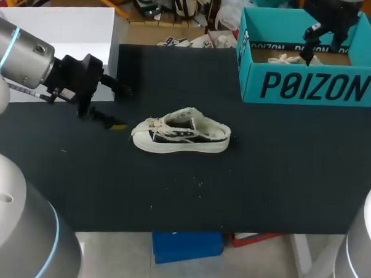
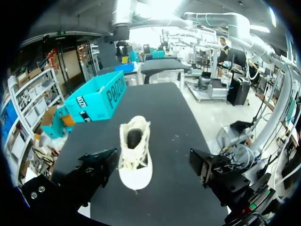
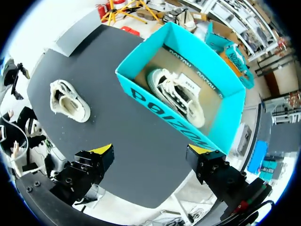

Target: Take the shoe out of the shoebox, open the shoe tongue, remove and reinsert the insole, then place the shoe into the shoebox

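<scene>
A cream low-top shoe [image 1: 182,134] with black side panels stands on its sole mid-table, toe toward my left arm, laces loose. My left gripper [image 1: 119,107] hovers open just off the toe; in the left wrist view the shoe [image 2: 135,150] lies ahead of and between its spread fingers [image 2: 101,165], untouched. The teal shoebox [image 1: 308,86] stands open at the back right with a second matching shoe [image 3: 176,94] inside. My right gripper [image 1: 309,49] hangs open high over the box, holding nothing. In the right wrist view the gripper [image 3: 150,150] looks down on the box [image 3: 141,94] and the table shoe [image 3: 69,100].
The black tabletop [image 1: 264,179] runs from the shoe to the front edge. A white block [image 1: 61,23] adjoins the table's back left corner, close behind my left arm.
</scene>
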